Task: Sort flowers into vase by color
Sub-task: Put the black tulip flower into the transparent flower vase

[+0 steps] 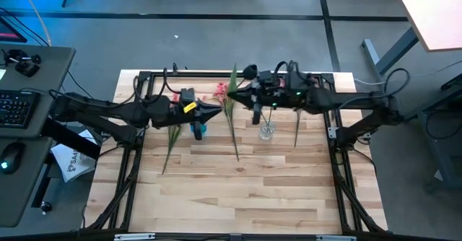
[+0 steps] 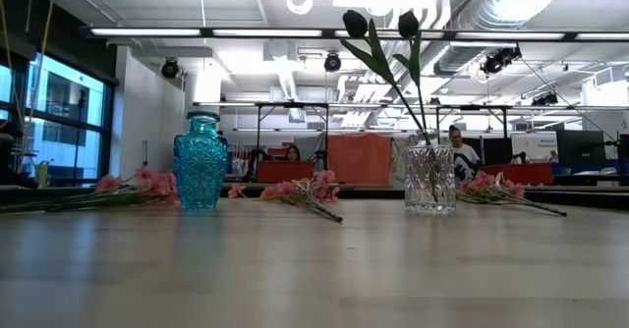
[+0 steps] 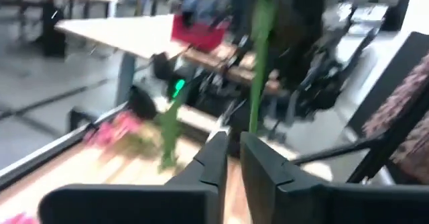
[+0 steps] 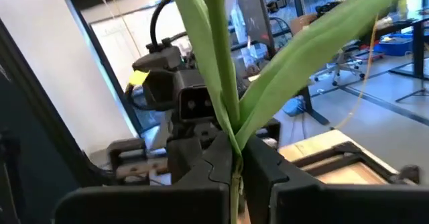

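Note:
My right gripper (image 1: 242, 91) is shut on a green tulip stem with long leaves (image 4: 214, 63), high over the table's far middle. My left gripper (image 1: 216, 112) is shut and empty, just left of it and above the blue vase (image 1: 198, 130). A clear glass vase (image 2: 429, 179) holds two near-black tulips (image 2: 356, 22) by their stems. Several pink sprays (image 2: 300, 192) lie flat on the table. Neither gripper shows in the low view. My right gripper pinches the tulip's stem (image 4: 234, 158) between its two fingers, just below where the leaves branch off. The leaves (image 4: 315, 43) rise upward from the fingertips. The tulip is lifted clear of the table; its blossom is out of the wrist view.
The blue vase (image 2: 200, 161) stands left of the clear vase (image 1: 267, 131). Pink sprays lie at the far left (image 1: 172, 136), the middle (image 1: 232, 125) and the far right (image 1: 297, 129). The table's near half is bare wood (image 1: 238, 198).

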Robot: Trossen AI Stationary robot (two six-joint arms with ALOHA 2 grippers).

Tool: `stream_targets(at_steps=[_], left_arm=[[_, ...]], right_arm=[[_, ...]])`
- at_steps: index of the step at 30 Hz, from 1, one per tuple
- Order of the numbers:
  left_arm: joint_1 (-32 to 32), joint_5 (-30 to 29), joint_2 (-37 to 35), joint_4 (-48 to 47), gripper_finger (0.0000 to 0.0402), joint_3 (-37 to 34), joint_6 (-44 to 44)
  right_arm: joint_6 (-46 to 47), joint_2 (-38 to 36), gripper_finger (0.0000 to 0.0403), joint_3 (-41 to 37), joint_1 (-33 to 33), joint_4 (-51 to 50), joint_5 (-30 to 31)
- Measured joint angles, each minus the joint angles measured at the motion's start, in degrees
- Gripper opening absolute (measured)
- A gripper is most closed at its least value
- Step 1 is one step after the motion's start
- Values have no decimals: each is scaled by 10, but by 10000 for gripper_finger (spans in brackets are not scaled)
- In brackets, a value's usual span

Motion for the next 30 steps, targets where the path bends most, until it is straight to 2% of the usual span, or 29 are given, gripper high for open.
stream_targets(at_steps=[3, 7, 9, 11, 14, 17, 21, 24, 27, 30], left_arm=[[4, -22, -43, -108, 59, 0, -21], [3, -55, -102, -253, 92, 0, -47], [3, -71, -126, -308, 104, -4, -69], [3, -79, -147, -313, 113, -20, -88], [3, -75, -175, -280, 120, -57, -113], [-2, -73, -193, -227, 122, -103, -139], [-5, -72, -196, -141, 122, -151, -161], [-5, -73, -189, -106, 122, -162, -161], [-4, -73, -182, -87, 122, -165, -157], [-4, -73, -181, -73, 122, -165, -151]], right_arm=[[-6, -34, 6, 1, 0, -60, 0], [-13, -68, 4, 1, 9, -206, 5], [-18, -84, 4, -2, 18, -279, 30], [-11, -101, 3, -22, 27, -328, 53], [24, -133, 2, -87, 41, -338, 60], [76, -187, 2, -172, 60, -295, 86], [99, -261, 1, -299, 85, -193, 161], [47, -309, 1, -379, 90, -42, 217], [-23, -327, 1, -443, 79, 104, 249], [-54, -334, 0, -469, 63, 165, 252]])
